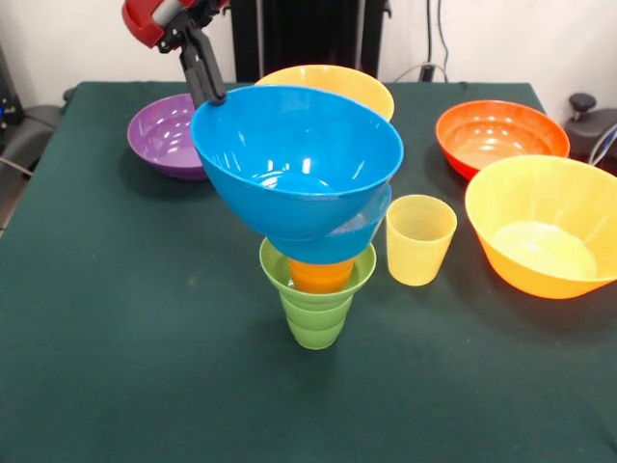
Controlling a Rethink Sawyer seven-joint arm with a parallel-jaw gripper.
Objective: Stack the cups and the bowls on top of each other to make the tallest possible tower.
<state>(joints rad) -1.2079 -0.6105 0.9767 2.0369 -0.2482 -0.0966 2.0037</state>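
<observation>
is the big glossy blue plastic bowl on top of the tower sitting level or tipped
Tipped. The medium blue bowl opens toward the camera, its rim slanted, with the gripper at its far-left rim.

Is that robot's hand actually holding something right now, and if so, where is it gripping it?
Yes: the hand pinches the medium blue bowl by its far rim, tilted atop the tower.

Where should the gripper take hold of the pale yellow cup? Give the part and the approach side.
Probably the rim, from straight above. The pale yellow cup stands upright with its mouth open, so one finger could go inside the thin wall and one outside. Pinch the side facing the camera or the rim's right edge: the tower leans close on its left, and the big orange bowl sits further right.
</observation>
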